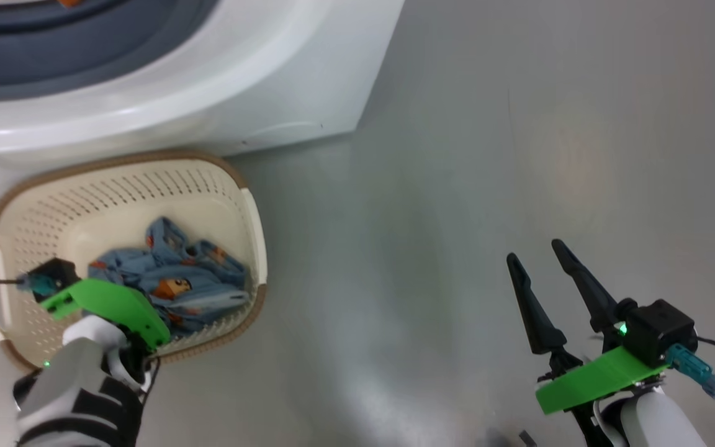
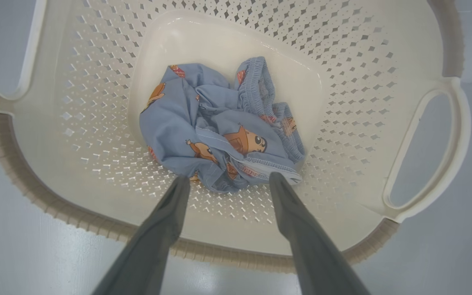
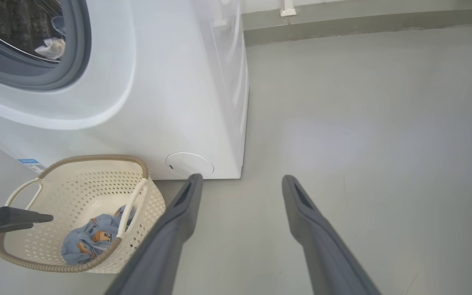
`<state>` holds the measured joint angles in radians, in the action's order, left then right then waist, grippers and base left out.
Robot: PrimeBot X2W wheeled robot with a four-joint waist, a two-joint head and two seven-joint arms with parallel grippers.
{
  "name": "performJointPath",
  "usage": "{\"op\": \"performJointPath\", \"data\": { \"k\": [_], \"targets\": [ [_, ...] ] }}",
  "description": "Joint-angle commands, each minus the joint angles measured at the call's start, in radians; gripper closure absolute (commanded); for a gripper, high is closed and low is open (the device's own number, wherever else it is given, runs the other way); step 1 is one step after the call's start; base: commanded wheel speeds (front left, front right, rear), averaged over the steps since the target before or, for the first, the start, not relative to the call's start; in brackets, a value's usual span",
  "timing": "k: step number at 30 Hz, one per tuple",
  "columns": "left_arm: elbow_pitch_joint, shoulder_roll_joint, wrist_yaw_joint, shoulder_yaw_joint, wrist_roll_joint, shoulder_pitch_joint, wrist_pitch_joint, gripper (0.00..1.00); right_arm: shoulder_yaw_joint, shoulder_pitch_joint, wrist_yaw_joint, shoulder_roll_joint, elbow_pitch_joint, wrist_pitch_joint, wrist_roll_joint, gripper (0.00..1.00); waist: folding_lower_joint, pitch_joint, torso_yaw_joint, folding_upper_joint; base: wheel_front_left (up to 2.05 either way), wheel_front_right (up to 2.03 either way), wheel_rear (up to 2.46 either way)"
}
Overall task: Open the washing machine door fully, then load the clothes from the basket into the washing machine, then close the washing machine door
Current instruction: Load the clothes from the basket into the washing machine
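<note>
Bare grey floor [image 1: 519, 155], smooth and dull, with white washer [image 1: 270, 81] at its far edge and basket [image 1: 115, 180] set just before washer's front. Inside basket, on its solid bottom and bunched toward the wall away from washer: clothes [image 2: 219, 131], one crumpled blue bundle printed with orange figures. Likely light, limp and thin, neither fragile nor slippery; apt to drape and trail once lifted, so best pinched deep at a raised fold near the middle, or at the thick gathered waistband curling round one end. No real heading to such a heap; widest span judged to run from one handle [image 2: 463, 135] toward the other, across the finger gap, stitched hem facing the near wall. Left gripper [image 2: 228, 177] spread wide, holding nothing, tips poised well above the bundle; not yet in contact. Right gripper [image 1: 534, 249] likewise parted and empty, over bare floor well apart from basket. Pale cloth [image 3: 51, 47] lying in washer's drum [image 3: 10, 24].
</note>
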<state>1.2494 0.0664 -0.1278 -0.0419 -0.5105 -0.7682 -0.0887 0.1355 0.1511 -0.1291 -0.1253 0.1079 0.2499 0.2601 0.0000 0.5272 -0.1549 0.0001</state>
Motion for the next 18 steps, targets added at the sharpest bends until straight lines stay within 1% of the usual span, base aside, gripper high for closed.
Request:
{"op": "performJointPath", "data": {
  "k": [1, 8, 18],
  "targets": [
    [0.0, 0.042, -0.01, 0.029, -0.011, -0.015, -0.001, 0.0, 0.027, 0.01, -0.002, -0.01, -0.02, 0.012, 0.019, 0.0, 0.0, 0.077, -0.03, -0.0001, 0.0, 0.0, 0.0],
    [0.02, 0.059, -0.019, 0.042, -0.035, -0.081, -0.01, 0.0, 0.027, 0.028, -0.002, -0.013, -0.022, 0.012, 0.031, 0.0, 0.0, 0.167, -0.059, -0.0001, 0.0, 0.0, 0.0],
    [0.031, 0.067, -0.039, 0.055, -0.058, -0.147, 0.003, 0.0, 0.013, 0.051, -0.002, -0.025, -0.027, 0.012, 0.039, 0.0, 0.0, 0.279, -0.07, -0.0001, 0.0, 0.0, 0.0]
  ]
}}
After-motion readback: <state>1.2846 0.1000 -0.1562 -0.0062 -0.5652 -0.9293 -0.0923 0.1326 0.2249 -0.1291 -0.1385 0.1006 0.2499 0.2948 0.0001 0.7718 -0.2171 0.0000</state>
